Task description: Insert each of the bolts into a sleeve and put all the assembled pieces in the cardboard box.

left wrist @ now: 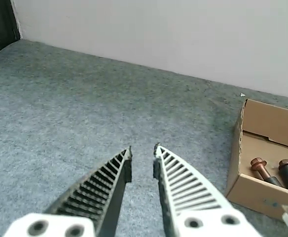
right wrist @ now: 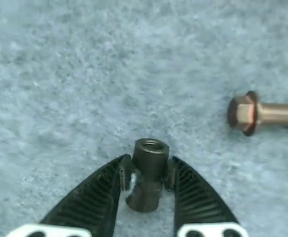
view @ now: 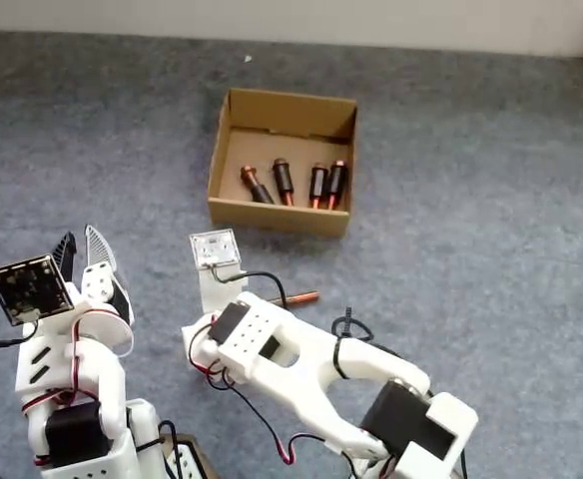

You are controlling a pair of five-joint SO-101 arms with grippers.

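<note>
Landmark: cardboard box [view: 272, 216], open-topped, on the grey table [view: 491, 200].
Box contents: four assembled pieces [view: 284, 182] lie side by side on its floor.
Right gripper [right wrist: 149, 167]: on the near side of the box; jaws closed on a sleeve [right wrist: 150, 152], whose open end stands clear beyond the tips.
Sleeve appearance: short, dark and tubular, with a hollow bore at the free end.
Bolt [right wrist: 274, 113]: loose on the table on the near side of the box, just beside the held sleeve and not touching it.
Bolt axis: flat on the table, roughly square to the sleeve's axis, with the head toward the sleeve and the shank away.
Bolt appearance: copper-coloured, with a hex flange head.
Left gripper [left wrist: 143, 154]: off the box's near-left corner; jaws parted by a narrow gap, holding nothing.
Nearer arm: the right, though it is occupied. The left is free but farther from the bolt.
Judgement: one assembly is outstanding. The shank end must be brought in line with the bore before insertion.
</note>
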